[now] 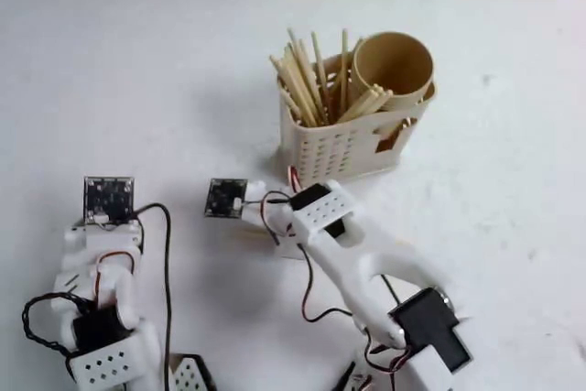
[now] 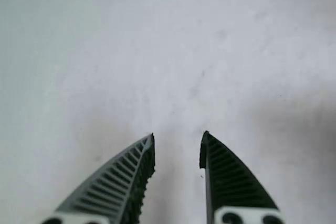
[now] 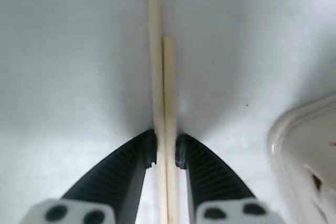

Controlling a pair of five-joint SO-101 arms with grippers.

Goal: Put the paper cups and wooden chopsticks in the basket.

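1. Left gripper [image 2: 177,145]. Well apart from the basket [image 1: 339,153], off its near left corner, over bare table [image 2: 157,51]. Fingers spread, nothing between them. Judged parked there to leave the other arm room.

2. Right gripper [image 3: 165,148]. Just beside the basket, on its near side. Fingers pinched on a pair of wooden chopsticks [image 3: 169,87], which lie side by side, touching, and run out past the fingertips. Grasped together, probably so both go in at one trip. Whether they are lifted off the table I cannot tell.

3. Basket contents. A bundle of chopsticks [image 1: 307,80] stands leaning in the left part; a paper cup [image 1: 394,61] sits upright in the right part. Judged nearly filled, with the held pair the last item outside it.
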